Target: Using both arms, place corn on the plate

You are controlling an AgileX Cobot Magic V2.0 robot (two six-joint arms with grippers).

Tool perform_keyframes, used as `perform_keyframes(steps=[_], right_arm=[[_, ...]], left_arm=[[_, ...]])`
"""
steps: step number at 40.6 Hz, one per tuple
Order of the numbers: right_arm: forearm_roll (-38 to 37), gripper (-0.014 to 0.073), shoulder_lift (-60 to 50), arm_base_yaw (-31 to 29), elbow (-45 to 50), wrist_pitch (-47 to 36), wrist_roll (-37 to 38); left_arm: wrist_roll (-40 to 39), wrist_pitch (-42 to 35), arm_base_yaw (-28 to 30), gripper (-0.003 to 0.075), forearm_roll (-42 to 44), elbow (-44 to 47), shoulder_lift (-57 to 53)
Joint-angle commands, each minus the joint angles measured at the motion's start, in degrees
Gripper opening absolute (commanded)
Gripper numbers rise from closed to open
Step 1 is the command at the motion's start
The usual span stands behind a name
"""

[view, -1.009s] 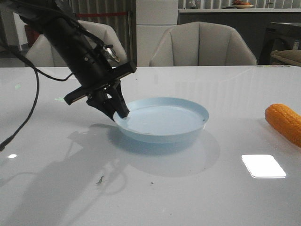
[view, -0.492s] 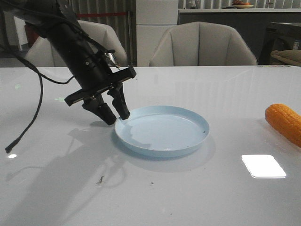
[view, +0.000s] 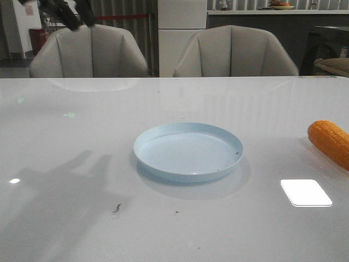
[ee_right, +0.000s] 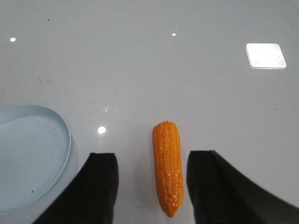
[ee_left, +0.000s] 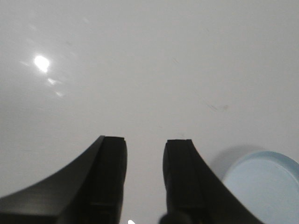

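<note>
Left pincer [ee_left: 145, 179] and right pincer [ee_right: 152, 189] both hang with fingers parted.

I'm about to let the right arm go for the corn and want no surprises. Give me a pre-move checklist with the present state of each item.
1. Plate flat on the table and empty: ok.
2. Corn lying free on the table, clear of the plate: ok.
3. Right end effector open, its fingers not yet down around the corn: ok.
4. Right end effector height above the corn: still high above it.
5. Left end effector open, holding nothing, clear of the plate: ok.
6. Path from the corn to the plate unobstructed: ok, only bare table shows between them.
</note>
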Motion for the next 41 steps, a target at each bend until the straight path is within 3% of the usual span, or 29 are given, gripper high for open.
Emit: perform_keyframes(steps=[1, 7, 17, 24, 30, 37, 41], right_arm=[[-1.01, 0.0472, 4.31, -0.27, -8.03, -0.34, -0.06], [-2.02, 0.0588, 14.34, -0.27, -17.57, 5.88, -0.11], [-3.19, 0.0591, 30.94, -0.27, -30.25, 8.84, -0.11], [-5.11, 0.0591, 40.13, -0.27, -36.18, 11.27, -0.11], [-9.07, 0.0591, 46.01, -0.31, -37.73, 14.64, -0.11], [-6.77, 0.0591, 51.31, -0.38, -37.73, 18.65, -0.06], [-7.46, 0.0591, 52.29, -0.38, -37.73, 18.79, -0.06]], left_arm=[[-0.83, -2.37, 0.21, 0.0300, 6.96, -2.52, -9.70], [-2.22, -3.06, 0.21, 0.0300, 12.14, -2.20, -15.64], [-2.22, -4.49, -0.54, 0.0300, 17.39, 1.23, -19.43], [-2.22, -10.40, -0.54, 0.0300, 23.03, 13.00, -20.45], [-2.31, -13.13, -0.94, 0.0300, 22.40, 23.46, -24.45], [-2.74, -30.03, -1.11, 0.0300, 19.99, 38.66, -37.89], [-2.79, -33.38, -1.11, 0.0300, 19.99, 45.94, -45.29]])
